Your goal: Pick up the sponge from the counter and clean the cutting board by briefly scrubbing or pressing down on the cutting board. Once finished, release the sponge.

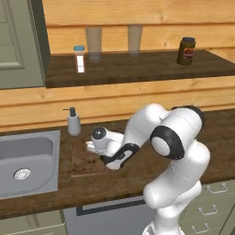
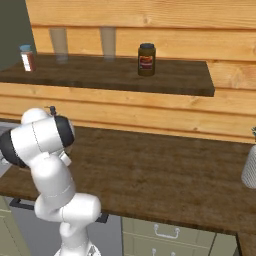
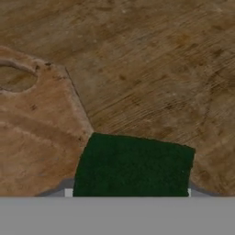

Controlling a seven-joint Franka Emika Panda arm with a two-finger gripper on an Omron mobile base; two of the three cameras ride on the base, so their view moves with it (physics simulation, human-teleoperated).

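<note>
The small rectangular dark green sponge [image 3: 133,165] sits between the tips of the pincer [image 1: 92,146], which appears clenched on it, held low over the flat brown speckled wooden cutting board [image 3: 151,69] on the long dark wood-grain table [image 1: 215,137]. By the look of it the scrubbing step is in hand; next the sponge needs pressing flat onto the board, a short rub, then letting go. The white arm folds forward, elbow high, wrist turned left and down beside the grey metal sink [image 1: 27,160].
</note>
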